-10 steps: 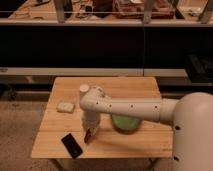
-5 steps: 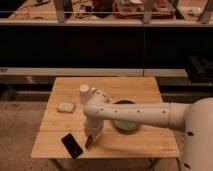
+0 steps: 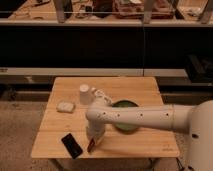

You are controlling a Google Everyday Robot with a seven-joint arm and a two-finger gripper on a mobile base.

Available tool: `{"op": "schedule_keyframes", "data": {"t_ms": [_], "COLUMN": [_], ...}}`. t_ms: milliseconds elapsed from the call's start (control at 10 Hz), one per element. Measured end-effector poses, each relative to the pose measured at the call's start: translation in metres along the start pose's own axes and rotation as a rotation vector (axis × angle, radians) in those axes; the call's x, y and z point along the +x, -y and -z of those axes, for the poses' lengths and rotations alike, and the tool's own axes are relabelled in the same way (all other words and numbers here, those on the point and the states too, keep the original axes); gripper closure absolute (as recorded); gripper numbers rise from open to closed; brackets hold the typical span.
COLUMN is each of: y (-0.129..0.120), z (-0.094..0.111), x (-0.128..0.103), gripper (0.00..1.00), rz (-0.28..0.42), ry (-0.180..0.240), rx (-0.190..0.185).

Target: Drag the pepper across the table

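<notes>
The light wooden table (image 3: 150, 90) fills the middle of the camera view. My white arm reaches from the right across it. My gripper (image 3: 93, 141) points down near the table's front edge, left of centre. The small dark-red pepper (image 3: 91, 146) shows right at the gripper's tip, held in its fingers. Most of the pepper is hidden by the gripper.
A black phone (image 3: 71, 145) lies just left of the gripper near the front edge. A white rectangular block (image 3: 65, 106) sits at the left. A green bowl (image 3: 124, 106) is partly behind my arm. A white cup-like object (image 3: 85, 94) stands mid-table. Dark shelving runs behind.
My gripper has moved toward the table's front edge, and the pepper has come with it. The phone, block and bowl have not moved.
</notes>
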Motion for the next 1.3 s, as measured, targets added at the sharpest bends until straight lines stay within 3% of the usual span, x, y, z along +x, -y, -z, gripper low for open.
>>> {"op": "schedule_keyframes", "data": {"t_ms": [600, 1300], "y": [-0.033, -0.064], "z": [-0.002, -0.001], "x": [0.008, 0.023], "gripper": [0.7, 0.7], "rz": [-0.054, -0.101], "ry": [-0.007, -0.045], "rx": [-0.026, -0.065]}}
